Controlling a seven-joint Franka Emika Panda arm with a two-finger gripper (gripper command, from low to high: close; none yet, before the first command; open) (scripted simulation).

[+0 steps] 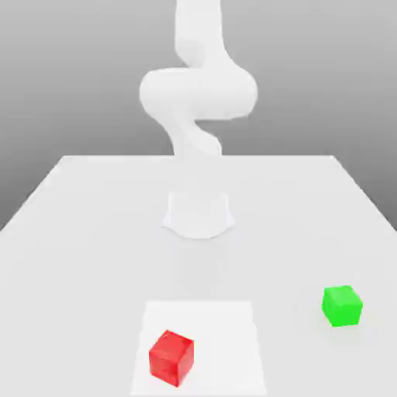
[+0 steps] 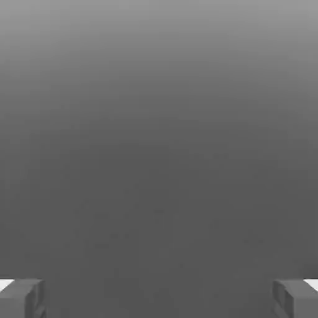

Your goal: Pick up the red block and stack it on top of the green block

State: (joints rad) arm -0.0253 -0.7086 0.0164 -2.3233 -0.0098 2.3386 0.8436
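Red block [image 1: 171, 357] glossy; green block [image 1: 342, 305] apart.

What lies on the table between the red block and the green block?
Only part of the white square: in the exterior view, just that and bare white table separate the red block from the green block.

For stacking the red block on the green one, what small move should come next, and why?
Probably bring the open claw toward the red block. Its fingers stand wide apart with nothing between them, and the red block sits alone on the table, apart from the green block, so nothing is gripped yet.
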